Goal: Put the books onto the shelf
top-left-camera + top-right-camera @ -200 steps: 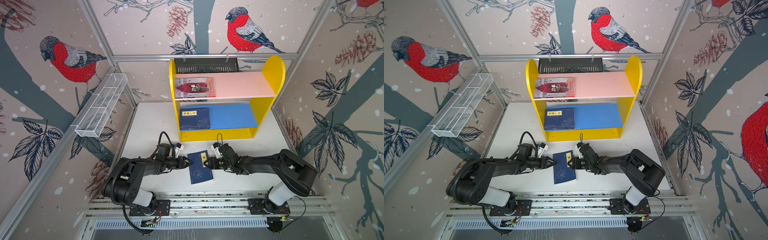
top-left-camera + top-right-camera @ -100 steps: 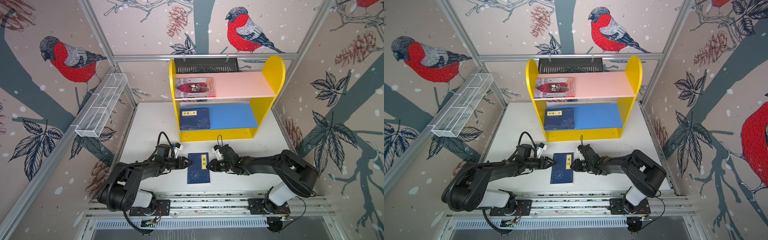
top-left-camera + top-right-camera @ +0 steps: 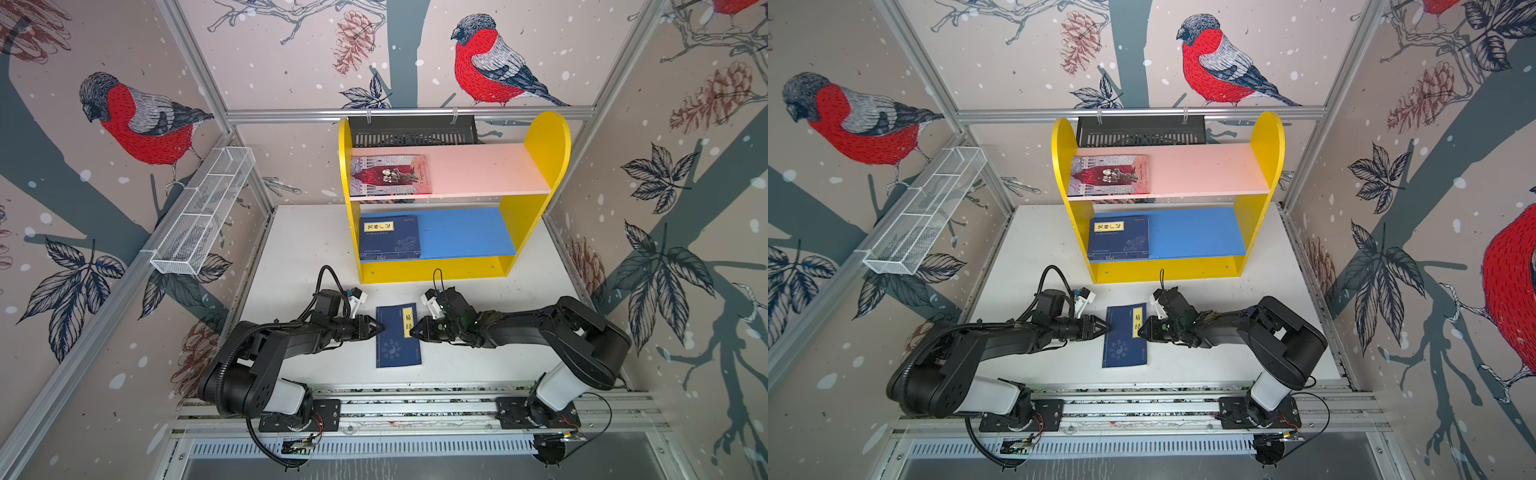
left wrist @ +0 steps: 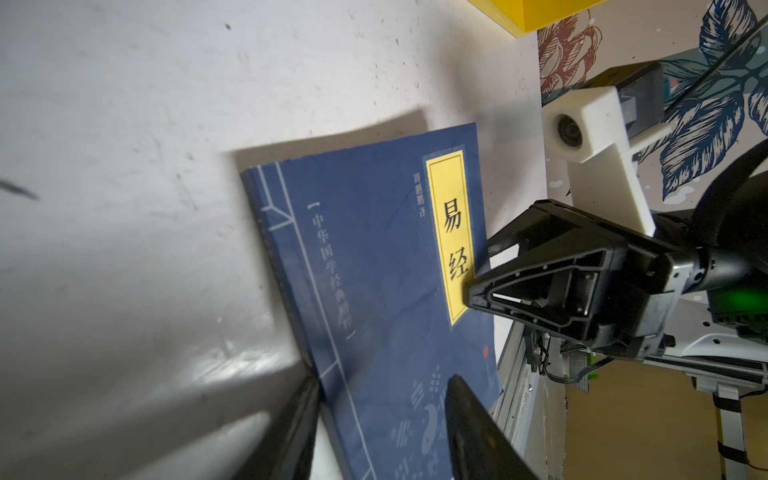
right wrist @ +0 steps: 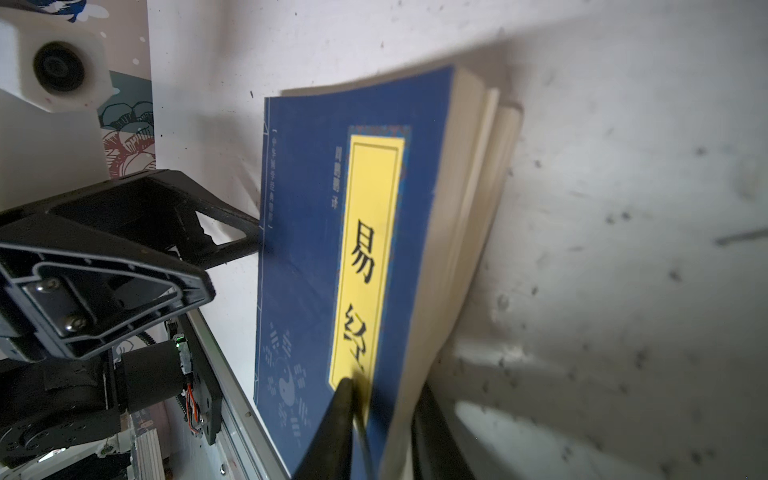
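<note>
A navy book with a yellow label lies on the white table in front of the yellow shelf. My right gripper is shut on its page edge, one finger on the label and the other under the pages. At the spine side, my left gripper is open, one finger by the spine and the other above the cover. In both top views the grippers face each other across the book. A red and grey book lies on the pink board. Another navy book lies on the blue board.
A white wire basket hangs on the left wall. A black slotted tray hangs behind the shelf. An aluminium rail with both arm bases runs along the table's front edge. Patterned walls close in on both sides.
The book on the table has turned from skewed to square with the shelf. My right gripper has closed on its page edge. The left gripper has stayed at the spine.
</note>
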You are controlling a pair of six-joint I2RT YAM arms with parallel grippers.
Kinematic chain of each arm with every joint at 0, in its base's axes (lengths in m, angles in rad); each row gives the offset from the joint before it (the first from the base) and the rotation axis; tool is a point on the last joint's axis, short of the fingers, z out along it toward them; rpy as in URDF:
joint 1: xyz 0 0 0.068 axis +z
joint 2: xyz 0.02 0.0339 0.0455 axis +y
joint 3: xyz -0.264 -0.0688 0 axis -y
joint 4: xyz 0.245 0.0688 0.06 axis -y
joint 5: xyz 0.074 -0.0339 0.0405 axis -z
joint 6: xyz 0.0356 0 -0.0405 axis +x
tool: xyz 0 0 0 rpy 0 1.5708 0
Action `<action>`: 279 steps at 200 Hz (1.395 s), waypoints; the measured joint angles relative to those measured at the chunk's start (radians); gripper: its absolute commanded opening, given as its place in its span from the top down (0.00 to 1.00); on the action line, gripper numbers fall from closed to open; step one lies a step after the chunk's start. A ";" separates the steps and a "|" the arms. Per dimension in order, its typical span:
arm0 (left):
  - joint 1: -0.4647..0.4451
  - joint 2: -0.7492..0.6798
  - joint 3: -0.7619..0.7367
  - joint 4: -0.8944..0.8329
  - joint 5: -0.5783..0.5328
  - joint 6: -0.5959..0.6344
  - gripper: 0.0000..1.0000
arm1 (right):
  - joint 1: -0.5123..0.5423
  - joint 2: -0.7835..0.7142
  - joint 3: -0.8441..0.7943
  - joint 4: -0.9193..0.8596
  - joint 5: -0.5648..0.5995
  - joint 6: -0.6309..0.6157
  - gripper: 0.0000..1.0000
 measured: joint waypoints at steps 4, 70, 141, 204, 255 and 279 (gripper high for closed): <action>0.000 -0.002 0.001 -0.003 -0.002 0.000 0.46 | 0.000 -0.002 0.001 0.002 -0.002 0.003 0.95; 0.046 -0.157 0.040 -0.074 -0.006 0.067 0.30 | -0.040 -0.108 -0.014 -0.060 -0.026 -0.033 0.99; 0.159 -0.359 0.042 -0.106 0.165 0.080 0.23 | -0.187 -0.343 0.034 -0.188 -0.218 -0.152 1.00; 0.159 -0.378 0.005 0.052 0.302 -0.130 0.25 | -0.181 -0.320 0.203 -0.298 -0.376 -0.265 0.99; 0.154 -0.380 0.013 0.162 0.321 -0.272 0.56 | -0.109 -0.227 0.293 -0.321 -0.431 -0.301 0.96; 0.154 -0.365 0.017 0.222 0.341 -0.338 1.00 | -0.100 -0.190 0.330 -0.345 -0.436 -0.323 0.68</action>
